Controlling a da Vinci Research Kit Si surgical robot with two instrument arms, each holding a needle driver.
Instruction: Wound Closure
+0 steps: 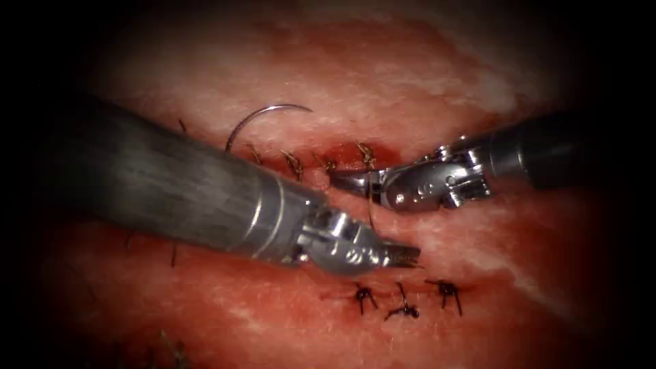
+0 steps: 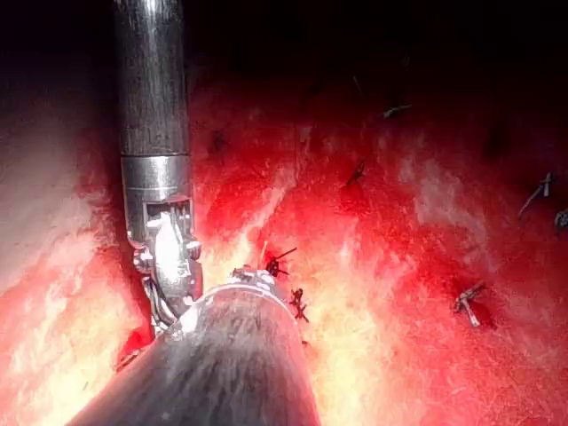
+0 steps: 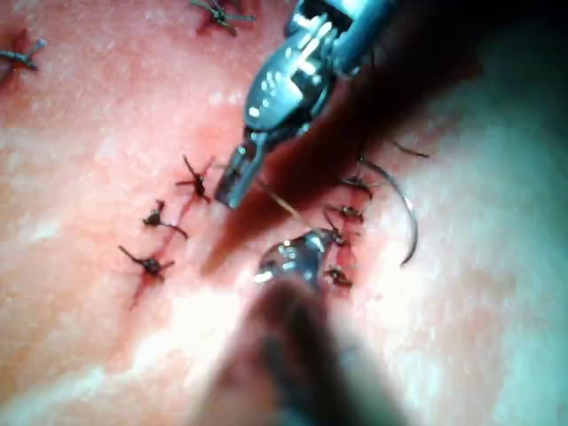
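Observation:
The curved needle [image 1: 263, 116] [image 3: 404, 213] lies free on the tissue [image 1: 383, 75] at the left end of the stitched cut [image 1: 342, 154], just behind the left tool's shaft; neither tool holds it. My right tool [image 1: 345, 180] [image 3: 293, 253] reaches in over the cut, its jaws shut on the thread [image 1: 371, 201] [image 3: 284, 209]. From there the thread runs toward my left tool [image 1: 404, 255] [image 3: 235, 186], which sits below the cut with its jaws shut. I see nothing between the left jaws. Whether the thread touches them I cannot tell.
Several dark stitches [image 1: 295, 162] cross the cut. Below it sits a second row of three knots [image 1: 403, 309] [image 3: 155, 217] with short cut ends. Red fluid wets the tissue around the cut. The left tool's thick shaft [image 1: 178, 191] [image 2: 231, 364] crosses the left half of the field.

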